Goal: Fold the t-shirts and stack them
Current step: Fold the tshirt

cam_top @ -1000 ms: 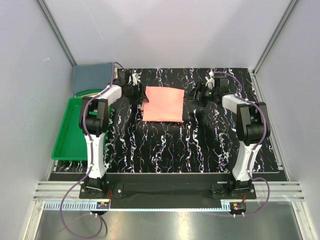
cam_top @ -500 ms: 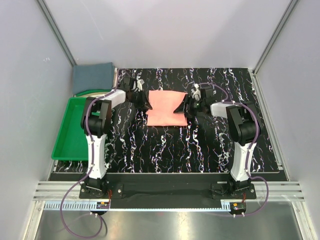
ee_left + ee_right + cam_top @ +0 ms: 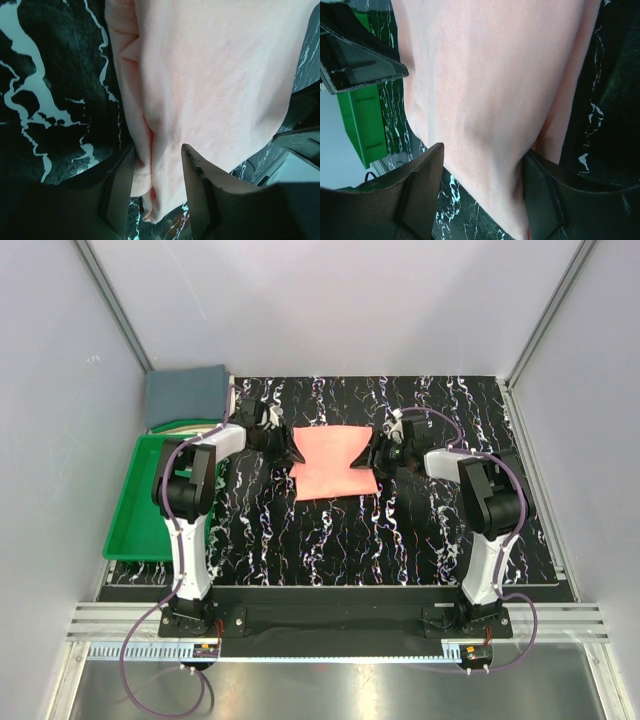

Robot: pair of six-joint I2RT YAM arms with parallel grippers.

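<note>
The salmon-pink t-shirt [image 3: 333, 462] lies folded on the black marbled table, its left and right edges about straight. My left gripper [image 3: 291, 451] is at its left edge and my right gripper [image 3: 371, 455] at its right edge. In the left wrist view the left gripper [image 3: 157, 185] is part open over the folded edge of the pink cloth [image 3: 210, 75]. In the right wrist view the right gripper [image 3: 482, 195] has the edge of the pink cloth [image 3: 490, 75] between its open fingers. The slate blue-grey t-shirt [image 3: 185, 393] lies folded at the back left corner.
A green plastic tray [image 3: 140, 525] stands at the left edge of the table, partly under the blue-grey shirt. Grey walls close in the back and both sides. The arm bases stand at the near edge.
Both grippers moved inward from beside the pink shirt to its side edges and are still part open at the cloth. The shirt has shifted slightly toward the near side.
</note>
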